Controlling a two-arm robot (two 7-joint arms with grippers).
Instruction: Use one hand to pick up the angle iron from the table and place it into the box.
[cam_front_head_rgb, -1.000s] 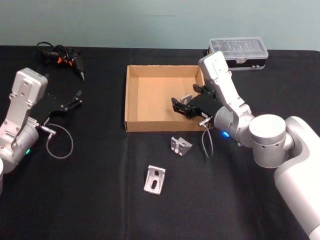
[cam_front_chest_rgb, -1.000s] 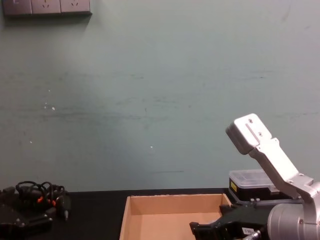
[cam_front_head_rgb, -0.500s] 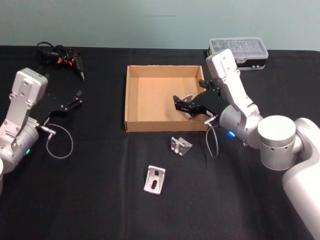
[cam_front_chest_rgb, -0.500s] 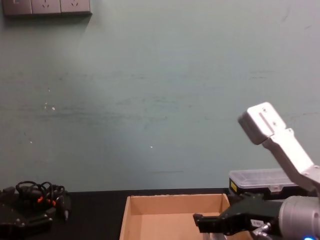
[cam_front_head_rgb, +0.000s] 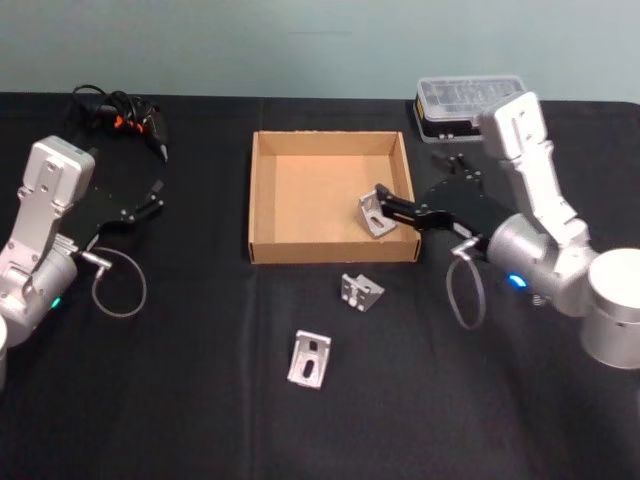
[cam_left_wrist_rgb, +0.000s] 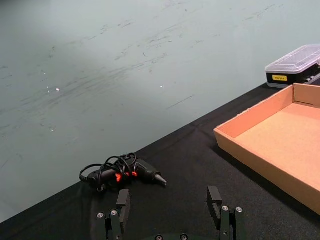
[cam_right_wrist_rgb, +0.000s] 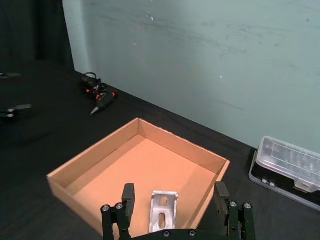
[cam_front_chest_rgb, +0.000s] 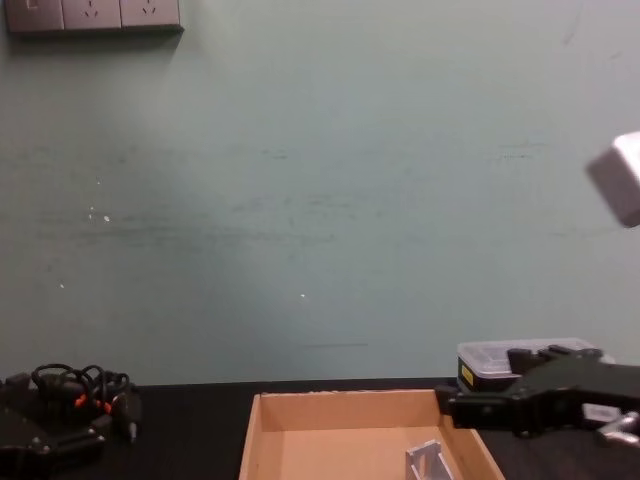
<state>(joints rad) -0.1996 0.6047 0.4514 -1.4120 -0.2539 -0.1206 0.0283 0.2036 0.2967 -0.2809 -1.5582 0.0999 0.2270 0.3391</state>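
At the far left of the head view, my left gripper (cam_front_head_rgb: 152, 198) sits parked over the table (cam_front_head_rgb: 200, 420). Its fingers (cam_left_wrist_rgb: 122, 202) are spread wide with nothing between them. Above it, in the upper left corner, lies a corded tool (cam_front_head_rgb: 120, 110) with its cable bundled up.

In the middle of the frame stands the box (cam_front_head_rgb: 330, 251). One angle iron (cam_front_head_rgb: 373, 213) is inside it, on the floor at the right side, just beside the right wall. I cannot tell whether it touches that wall. In the chest view it shows at the bottom edge, standing up from the box floor (cam_front_chest_rgb: 427, 460).

Below the box, on the bare table, are two more irons. One (cam_front_head_rgb: 361, 291) is just in front of the front wall, and the other (cam_front_head_rgb: 311, 359) is farther down and a little left.

Right of the box is my right gripper (cam_front_head_rgb: 392, 208), tips reaching in over the right wall — close to the iron inside. Its fingers (cam_right_wrist_rgb: 127, 197) are wide apart and grip nothing. In the right wrist view the iron (cam_right_wrist_rgb: 163, 210) lies between them, clear of both.

At the upper right, behind the box's far right corner, is the case (cam_front_head_rgb: 470, 100).
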